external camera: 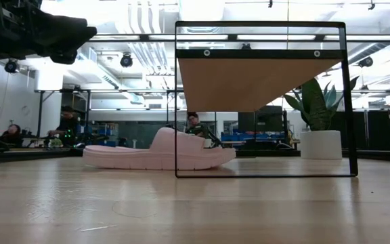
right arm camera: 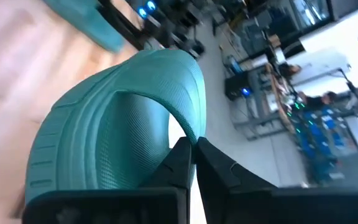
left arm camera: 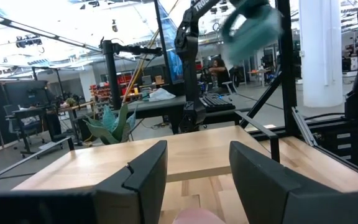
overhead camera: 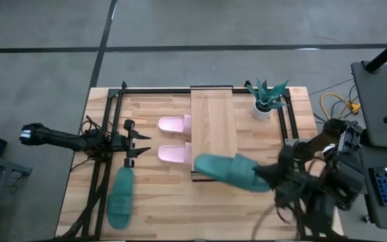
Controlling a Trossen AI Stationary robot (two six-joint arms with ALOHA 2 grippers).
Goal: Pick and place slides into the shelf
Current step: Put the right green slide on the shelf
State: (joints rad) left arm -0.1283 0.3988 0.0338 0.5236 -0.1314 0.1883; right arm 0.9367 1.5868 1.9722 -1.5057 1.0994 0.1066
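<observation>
you have a teal slide (overhead camera: pixel 226 171) pinched by its strap in the right gripper (right arm camera: pixel 190 163), jaws nearly closed on it, held over the shelf (overhead camera: pixel 213 121) end at the tabletop's (overhead camera: pixel 173 208) near edge. it looks light, soft and flexible, so it will likely sag; the strap arch is the sound hold. the other teal slide (overhead camera: pixel 120 197) lies near the left edge, two pink slides (overhead camera: pixel 174 139) beside the shelf. the left gripper (overhead camera: pixel 138 144) waits, jaws part open. no readable writing

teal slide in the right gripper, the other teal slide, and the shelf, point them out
held teal slide (overhead camera: pixel 224 169), high view, its strap
other teal slide (overhead camera: pixel 120 196), high view, middle of it
shelf (overhead camera: pixel 213 121), high view, bare plank top
</observation>
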